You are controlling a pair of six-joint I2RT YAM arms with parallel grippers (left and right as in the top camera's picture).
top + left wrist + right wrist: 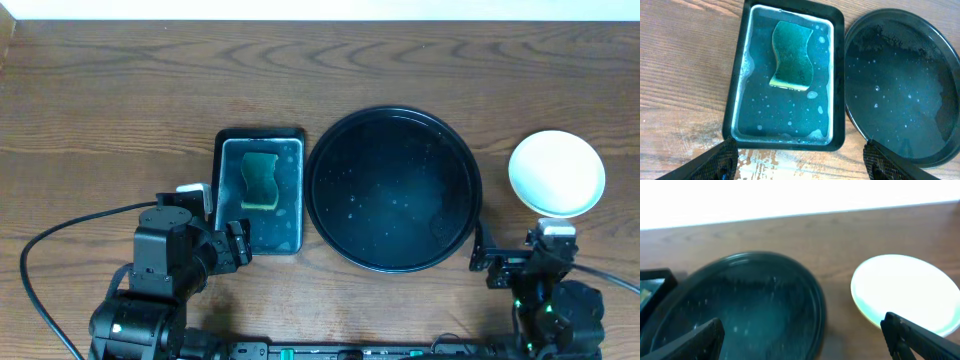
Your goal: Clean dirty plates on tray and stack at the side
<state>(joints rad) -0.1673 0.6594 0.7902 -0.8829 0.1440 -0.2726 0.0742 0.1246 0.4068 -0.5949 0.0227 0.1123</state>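
Observation:
The large round black tray (393, 190) sits at the table's middle, wet, with no plate on it; it also shows in the left wrist view (900, 85) and the right wrist view (745, 310). The plates (556, 172) show as a pale round stack to the right of the tray, with a mint rim in the right wrist view (902, 292); how many are stacked cannot be told. My left gripper (800, 162) is open and empty, just in front of the sponge tray. My right gripper (802, 335) is open and empty, near the front edge between the tray and the plates.
A small rectangular black tray (260, 190) with soapy water and a green-yellow sponge (260, 180) stands left of the round tray; the sponge also shows in the left wrist view (792, 57). Water smears lie on the wood in front of it. A black cable (60, 235) loops at front left.

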